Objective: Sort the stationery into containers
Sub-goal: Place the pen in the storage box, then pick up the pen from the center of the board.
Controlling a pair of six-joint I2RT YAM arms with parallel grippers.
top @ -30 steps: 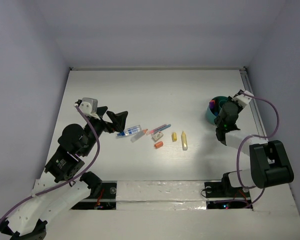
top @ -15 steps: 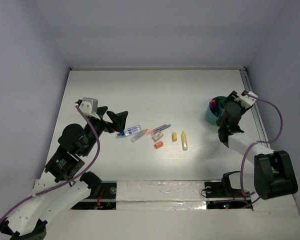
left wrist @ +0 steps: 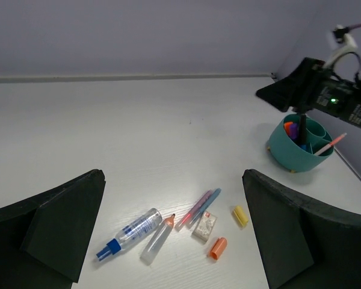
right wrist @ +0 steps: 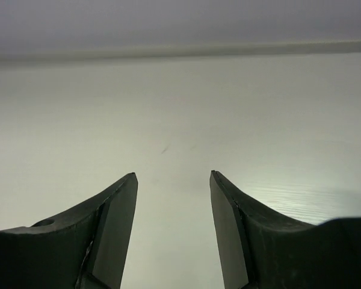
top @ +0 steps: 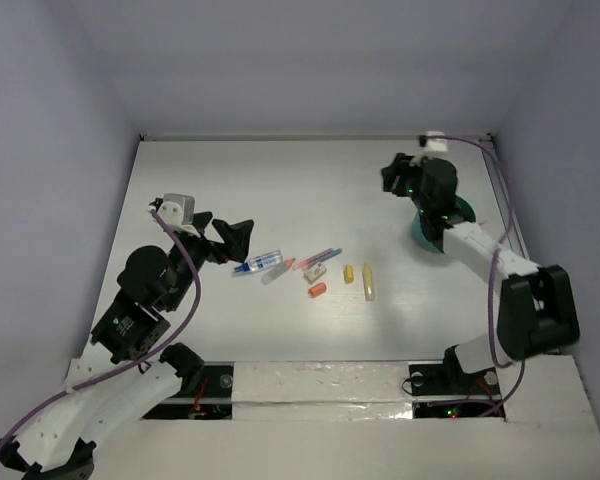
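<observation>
The teal organiser (top: 424, 238) (left wrist: 292, 153) stands at the right, partly under my right arm, with orange and purple markers and a thin pink pen (left wrist: 331, 143) in it. My right gripper (top: 393, 177) (right wrist: 173, 174) hovers open and empty over bare table, back-left of the organiser. On the table's middle lie a blue-white bottle (top: 259, 263) (left wrist: 129, 233), a clear orange-tipped pen (left wrist: 157, 239), a pink and a blue pen (top: 320, 257) (left wrist: 198, 208), a white eraser (top: 314, 271) (left wrist: 204, 227), an orange stub (top: 318, 290) (left wrist: 218, 247) and yellow markers (top: 368, 281) (left wrist: 240, 215). My left gripper (top: 225, 232) (left wrist: 173, 174) stands wide open just left of them.
White walls close the table at the back and both sides. A metal rail (top: 500, 190) runs along the right edge behind the organiser. The arm bases and their cables sit along the near edge.
My right gripper opened above the organiser, then rose and swung away to its back-left. The left arm and the items on the table have not moved.
</observation>
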